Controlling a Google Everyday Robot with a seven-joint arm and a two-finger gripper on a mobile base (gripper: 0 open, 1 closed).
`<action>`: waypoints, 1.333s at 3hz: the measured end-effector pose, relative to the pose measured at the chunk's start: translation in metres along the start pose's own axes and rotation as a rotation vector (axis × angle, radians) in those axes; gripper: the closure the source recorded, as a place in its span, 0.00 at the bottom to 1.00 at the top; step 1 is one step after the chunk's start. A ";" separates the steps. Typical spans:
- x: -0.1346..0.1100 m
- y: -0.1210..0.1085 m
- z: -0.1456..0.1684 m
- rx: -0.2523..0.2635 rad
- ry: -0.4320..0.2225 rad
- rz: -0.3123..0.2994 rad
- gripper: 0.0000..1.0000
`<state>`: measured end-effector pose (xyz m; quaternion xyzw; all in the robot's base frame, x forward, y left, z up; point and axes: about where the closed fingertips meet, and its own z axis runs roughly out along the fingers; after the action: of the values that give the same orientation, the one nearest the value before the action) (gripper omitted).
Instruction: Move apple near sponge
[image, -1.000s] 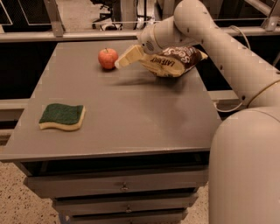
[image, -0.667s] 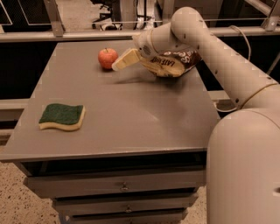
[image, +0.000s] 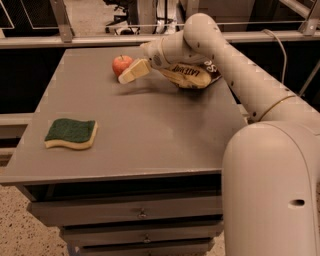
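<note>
A small red-orange apple (image: 120, 64) stands on the grey table (image: 150, 130) at the far middle-left. My gripper (image: 131, 73) is right beside the apple, on its right and front side, its pale fingers pointing left and down toward the tabletop. The sponge (image: 71, 133), dark green on top with a pale yellow layer beneath, lies flat near the front left of the table, well away from the apple and the gripper.
A brown chip bag (image: 190, 76) lies at the far right of the table, under my arm (image: 235, 65). A rail (image: 100, 39) runs along the table's far edge. Drawers (image: 142, 212) sit below the front edge.
The gripper has moved left, closing most of the gap to the apple. The apple, sponge and chip bag have not moved.
</note>
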<state>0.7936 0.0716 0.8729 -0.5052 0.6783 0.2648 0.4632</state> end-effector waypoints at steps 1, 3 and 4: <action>-0.003 0.007 0.015 -0.029 0.004 -0.003 0.00; -0.006 0.017 0.031 -0.080 0.004 -0.013 0.50; -0.010 0.016 0.016 -0.067 -0.007 0.002 0.72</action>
<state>0.7852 0.0953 0.8733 -0.5189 0.6679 0.2895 0.4482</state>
